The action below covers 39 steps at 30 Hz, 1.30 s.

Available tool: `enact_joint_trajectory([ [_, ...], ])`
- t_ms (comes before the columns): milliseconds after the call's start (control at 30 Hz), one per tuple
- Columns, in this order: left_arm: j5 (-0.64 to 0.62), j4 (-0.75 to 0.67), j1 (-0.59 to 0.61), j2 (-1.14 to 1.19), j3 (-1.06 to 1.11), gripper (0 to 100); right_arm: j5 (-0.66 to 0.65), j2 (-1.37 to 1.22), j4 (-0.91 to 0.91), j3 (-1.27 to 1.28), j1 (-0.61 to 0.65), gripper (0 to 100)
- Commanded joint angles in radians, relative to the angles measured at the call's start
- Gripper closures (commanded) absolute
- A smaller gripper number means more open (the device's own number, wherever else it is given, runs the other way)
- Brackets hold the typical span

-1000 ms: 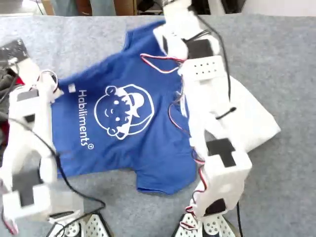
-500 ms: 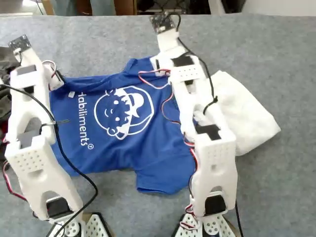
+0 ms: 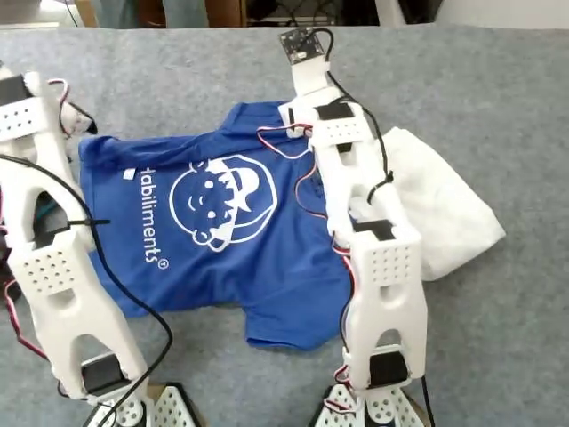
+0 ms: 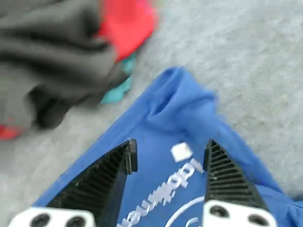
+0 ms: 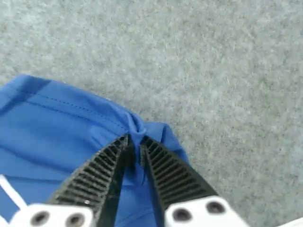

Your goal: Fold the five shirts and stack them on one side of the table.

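Right pincer is all but closed, nipping a fold at the edge of the blue shirt, which lies spread on the grey counter. Left pincer gapes wide above its white label and lettering. Both my arms stretch far forward. Heaped clothes beyond blur together.

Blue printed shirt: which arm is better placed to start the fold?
Right, likely. The right gripper is shut on the blue printed shirt at its edge; the left gripper hangs open over it, holding nothing.
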State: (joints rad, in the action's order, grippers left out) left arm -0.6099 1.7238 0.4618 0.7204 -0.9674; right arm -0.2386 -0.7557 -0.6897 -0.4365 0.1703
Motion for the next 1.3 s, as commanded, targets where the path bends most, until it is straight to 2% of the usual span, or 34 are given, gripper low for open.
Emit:
enact_joint_trajectory([
  [0,-0.020,0.043,0.007,-0.084,0.061,76,0.002,0.008,-0.006,-0.051,-0.011,98.4],
  [133,0.078,-0.023,-0.051,-0.140,0.321,81,0.002,0.008,-0.006,-0.051,-0.011,98.4],
  [233,0.087,-0.153,-0.064,-0.140,0.443,83,0.002,0.008,-0.006,-0.051,-0.011,98.4],
  [500,0.084,-0.646,-0.054,-0.074,0.504,83,0.008,0.008,-0.005,-0.051,-0.009,98.4],
  [600,0.084,-0.743,-0.059,0.015,0.452,83,0.008,0.008,-0.005,-0.051,-0.009,98.4],
  [767,0.084,-0.750,-0.064,0.176,0.197,83,0.008,0.007,-0.005,-0.050,-0.008,98.4],
  [1000,0.020,-0.660,-0.114,0.336,-0.249,83,0.008,0.005,-0.006,-0.044,-0.003,98.4],
  [1133,0.020,-0.634,-0.154,0.410,-0.400,83,0.005,0.005,-0.006,-0.042,-0.003,98.4],
  [1267,0.018,-0.641,-0.168,0.474,-0.435,83,0.003,0.005,-0.006,-0.044,-0.003,98.4],
])
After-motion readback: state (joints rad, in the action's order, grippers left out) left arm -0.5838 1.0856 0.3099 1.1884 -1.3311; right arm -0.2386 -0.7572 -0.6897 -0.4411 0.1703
